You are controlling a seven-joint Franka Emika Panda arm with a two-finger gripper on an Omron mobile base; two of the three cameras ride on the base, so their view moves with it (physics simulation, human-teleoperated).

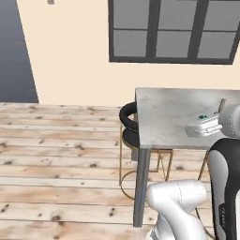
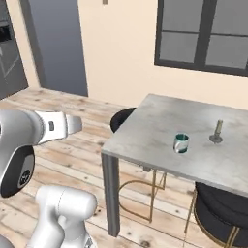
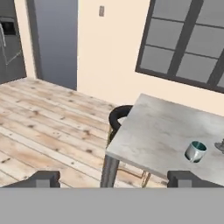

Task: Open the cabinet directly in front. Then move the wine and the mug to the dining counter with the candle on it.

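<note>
Mug [image 2: 181, 143], short, teal and white, glossy, stands on the dining counter [image 2: 160, 121], a grey-white marble slab on thin grey legs, near the candle [image 2: 217, 131], apparently a slim stick on a round base. Gripper [image 3: 113, 178] open, empty, well apart from both. Risk: a wide arm swing could topple the candle or clip the black padded stool [image 2: 121, 118]

The arm [image 2: 53, 127] is glossy white, built of rounded tubular links with bulbous elbows. Dark grey-black bands wrap the joints [image 1: 225, 183]. Two small dark square fingertips [image 3: 43, 178] end the gripper [image 3: 114, 179].
</note>
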